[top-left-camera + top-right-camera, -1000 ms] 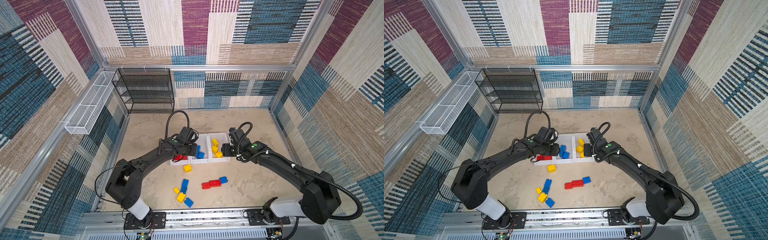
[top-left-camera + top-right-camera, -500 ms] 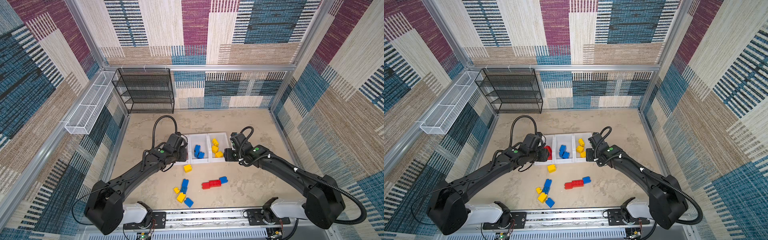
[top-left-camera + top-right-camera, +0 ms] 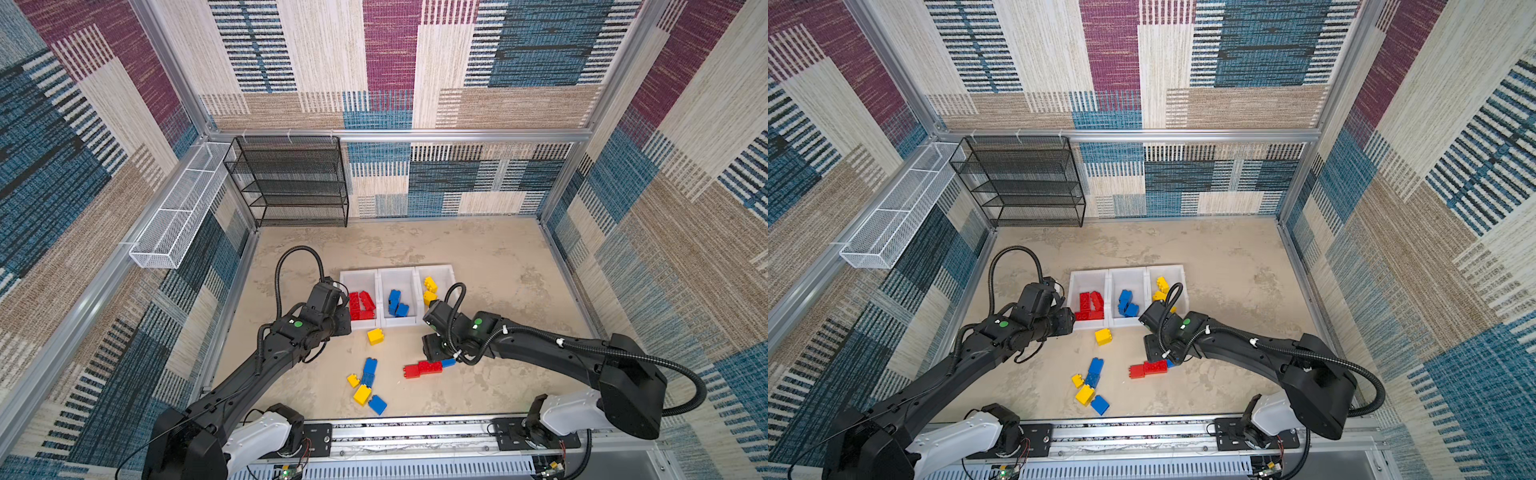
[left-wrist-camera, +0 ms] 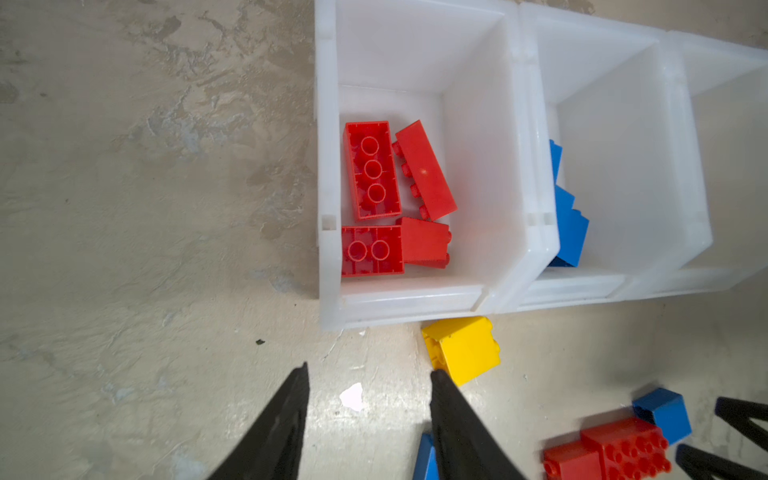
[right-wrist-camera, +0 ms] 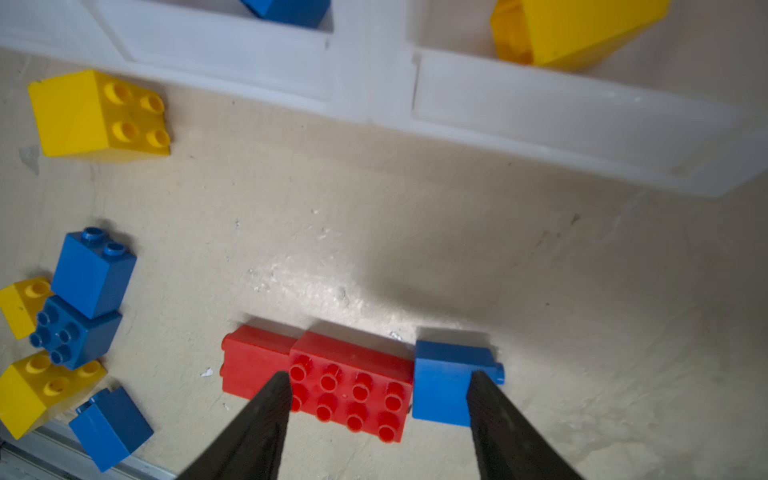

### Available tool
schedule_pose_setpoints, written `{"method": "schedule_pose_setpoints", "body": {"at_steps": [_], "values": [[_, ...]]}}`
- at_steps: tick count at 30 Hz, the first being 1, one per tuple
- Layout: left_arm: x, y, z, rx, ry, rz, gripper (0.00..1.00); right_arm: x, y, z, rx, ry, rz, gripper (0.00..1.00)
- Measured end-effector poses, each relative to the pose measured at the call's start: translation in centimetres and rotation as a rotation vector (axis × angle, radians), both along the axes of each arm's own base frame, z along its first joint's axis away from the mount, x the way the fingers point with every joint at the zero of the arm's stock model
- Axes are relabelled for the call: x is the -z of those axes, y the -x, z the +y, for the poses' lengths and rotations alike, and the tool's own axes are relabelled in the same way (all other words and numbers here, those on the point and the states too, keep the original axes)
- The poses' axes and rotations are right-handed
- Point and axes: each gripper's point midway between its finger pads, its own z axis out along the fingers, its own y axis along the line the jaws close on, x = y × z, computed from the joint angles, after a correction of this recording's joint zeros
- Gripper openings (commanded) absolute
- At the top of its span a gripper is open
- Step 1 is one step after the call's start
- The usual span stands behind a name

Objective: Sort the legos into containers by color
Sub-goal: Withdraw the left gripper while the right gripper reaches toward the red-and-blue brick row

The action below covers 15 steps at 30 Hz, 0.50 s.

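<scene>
Three white containers (image 3: 398,322) stood joined in a row on the beige table (image 3: 478,257). At the left, the left gripper (image 4: 369,370) hung just short of the left container (image 3: 358,280). Its fingers (image 4: 291,415) were apart, with nothing held between them. Inside that container we counted four red legos (image 4: 372,170), two of them lying studs down. A loose yellow lego (image 3: 375,336) sat on the table just in front of the row, near the seam between the left and middle containers. Farther from the containers lay a close cluster (image 3: 368,379) of three blue and two yellow legos. The middle container (image 3: 397,277) held blue legos (image 3: 396,302). Right of the cluster, a square red lego (image 5: 253,361), an oblong red lego (image 5: 353,386) and a small blue lego (image 5: 442,386) lay end to end. The right gripper (image 5: 379,374) was over them with its fingers (image 5: 257,428) spread wide. One tip was at the oblong red lego and the other at the small blue lego; we could not tell whether they touched. The right container (image 3: 442,274) held yellow legos (image 3: 430,287).
</scene>
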Motion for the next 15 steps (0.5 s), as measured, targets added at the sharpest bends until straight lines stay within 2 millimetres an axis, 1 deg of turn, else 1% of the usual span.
{"method": "schedule_pose_setpoints", "body": {"at_steps": [4,8,15], "values": [[0.4,0.3,0.3,-0.015,0.003,0.01,0.51,0.7,1.2,0.7,-0.008,0.014,0.027,0.76],[0.8,0.5,0.4,-0.02,0.007,0.021,0.51,1.0,2.1,1.1,-0.009,0.018,0.041,0.75],[1.2,0.7,0.5,-0.023,0.006,0.032,0.51,1.9,3.7,0.8,0.003,0.029,0.085,0.75]]}}
